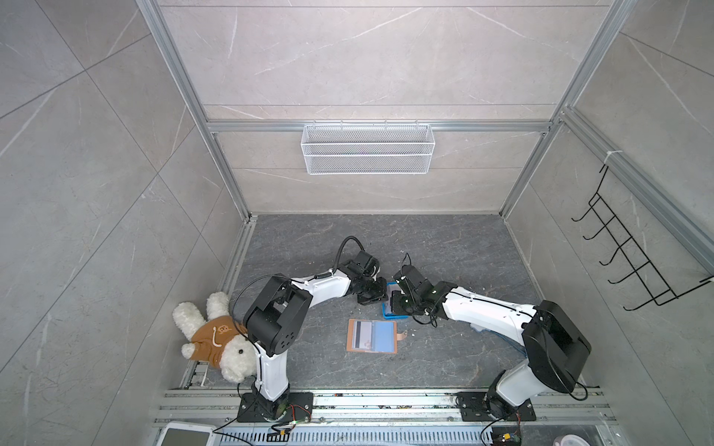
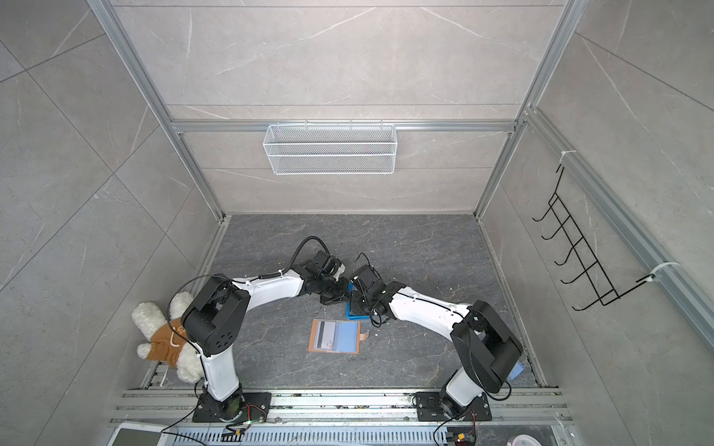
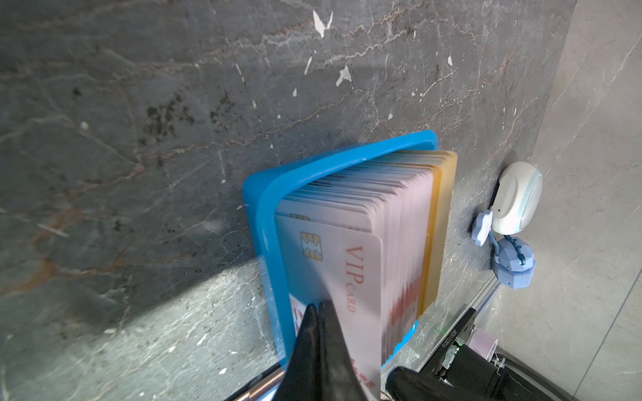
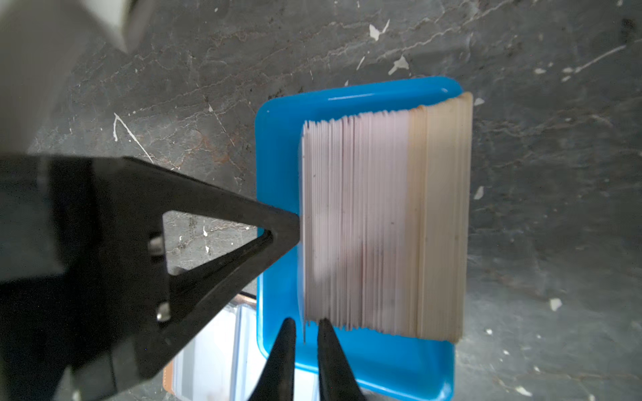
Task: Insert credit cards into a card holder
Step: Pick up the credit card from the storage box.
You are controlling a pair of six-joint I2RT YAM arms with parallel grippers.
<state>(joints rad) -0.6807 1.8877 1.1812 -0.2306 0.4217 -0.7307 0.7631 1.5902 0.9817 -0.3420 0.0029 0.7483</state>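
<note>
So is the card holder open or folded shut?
Open. The card holder lies spread flat on the table, clear sleeves facing up, snap tab sticking out to one side.

We have two arms, the left arm (image 1: 320, 289) and the right arm (image 1: 487, 312). Both have glossy white shells between blocky black joint housings and stand on black bolted base plates (image 1: 274, 407). Black cables (image 1: 347, 243) loop along them. Our jaws are black tapered triangles, one bearing two silver screws (image 4: 156, 243).

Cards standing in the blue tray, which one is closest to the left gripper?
The outermost card, the one printed VIP CARD with a gold chip. The shut left gripper points at its face; all the others stand behind it.
</note>
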